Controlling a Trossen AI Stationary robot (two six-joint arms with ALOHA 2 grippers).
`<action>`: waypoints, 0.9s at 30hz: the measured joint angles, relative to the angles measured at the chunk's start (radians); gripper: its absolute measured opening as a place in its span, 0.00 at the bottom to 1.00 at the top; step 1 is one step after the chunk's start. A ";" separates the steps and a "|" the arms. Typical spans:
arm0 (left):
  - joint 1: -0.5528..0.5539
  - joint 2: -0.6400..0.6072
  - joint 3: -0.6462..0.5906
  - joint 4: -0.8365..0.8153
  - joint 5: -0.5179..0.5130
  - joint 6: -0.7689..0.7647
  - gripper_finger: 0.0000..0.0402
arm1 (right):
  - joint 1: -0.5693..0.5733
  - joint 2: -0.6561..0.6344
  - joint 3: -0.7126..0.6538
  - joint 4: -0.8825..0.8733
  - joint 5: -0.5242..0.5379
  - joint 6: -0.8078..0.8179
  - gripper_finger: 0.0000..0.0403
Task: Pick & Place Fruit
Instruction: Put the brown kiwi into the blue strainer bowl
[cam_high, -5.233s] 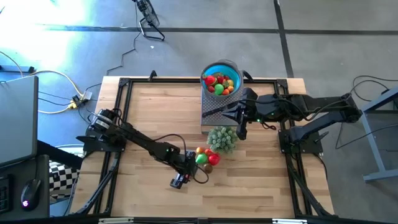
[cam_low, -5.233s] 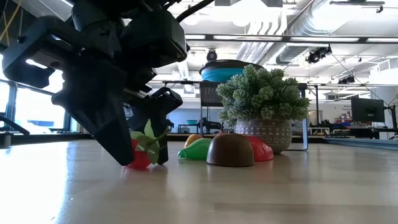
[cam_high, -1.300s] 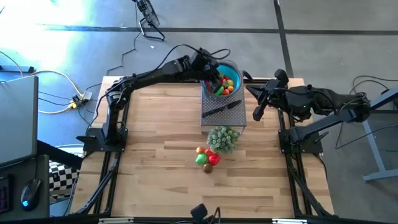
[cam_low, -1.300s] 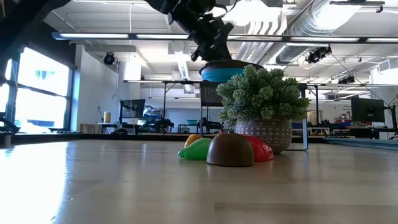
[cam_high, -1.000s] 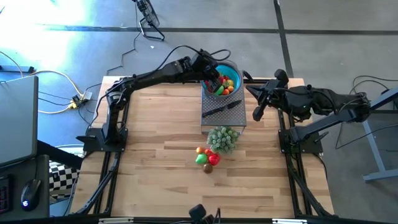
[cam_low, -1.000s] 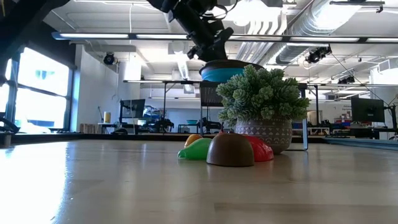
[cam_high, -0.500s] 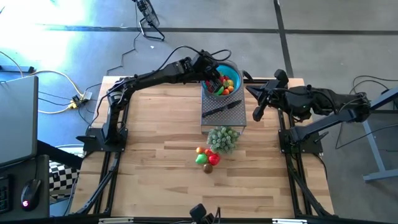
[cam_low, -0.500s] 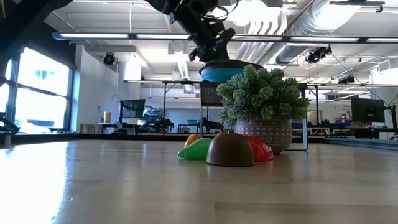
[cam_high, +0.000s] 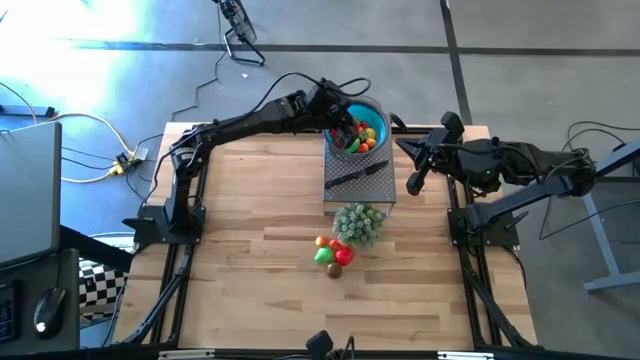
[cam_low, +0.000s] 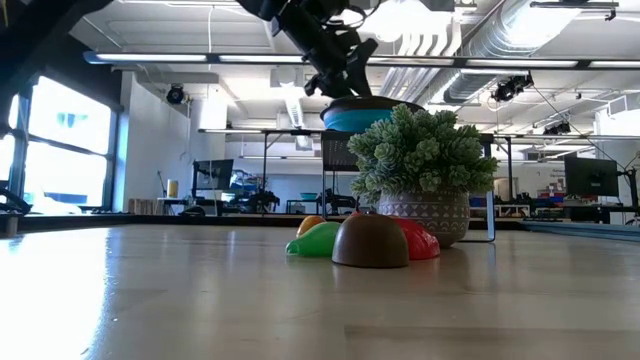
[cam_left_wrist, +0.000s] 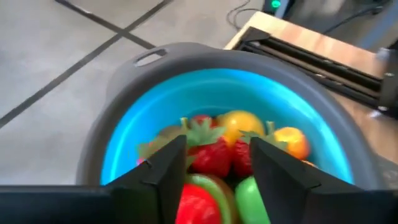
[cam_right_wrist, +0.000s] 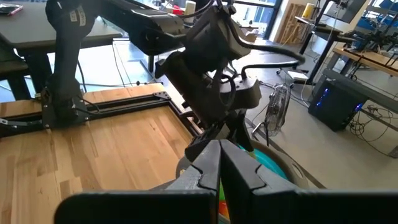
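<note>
A blue bowl (cam_high: 374, 108) with a grey rim stands at the table's far edge with several small fruits in it. My left gripper (cam_left_wrist: 214, 152) reaches over the bowl (cam_left_wrist: 292, 106), with a red strawberry (cam_left_wrist: 211, 158) with green leaves between its fingers. Red, green, orange and brown fruits (cam_high: 332, 255) lie on the table in front of the plant, and the low view shows them as a green one (cam_low: 318, 240), a brown one (cam_low: 370, 242) and a red one (cam_low: 422, 243). My right gripper (cam_high: 411, 186) hangs shut over the table's right side, holding nothing. My left gripper has the strawberry's two sides (cam_left_wrist: 194, 163) between its two fingers. The fingers slant down into the bowl from the table's left side. The strawberry sits just over the other fruit, leaves toward the far rim. Whether it rests on that fruit I cannot tell.
A bushy pale green plant in a pot (cam_high: 358, 222) stands mid-table, near the loose fruits. Between it and the bowl a grey raised board (cam_high: 375, 188) carries a black-handled knife (cam_high: 352, 177). Black frame rails run along the table's edges. The near half of the table is bare wood.
</note>
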 joint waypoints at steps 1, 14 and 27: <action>0.000 -0.003 0.000 -0.003 0.016 0.000 0.40 | 0.000 0.000 0.000 0.000 0.000 0.000 0.01; 0.000 -0.004 0.000 0.018 0.095 0.000 0.12 | 0.000 0.000 0.000 -0.011 0.000 0.000 0.01; -0.022 -0.004 0.000 0.040 0.095 -0.026 0.11 | 0.000 0.000 0.000 -0.014 0.000 0.000 0.01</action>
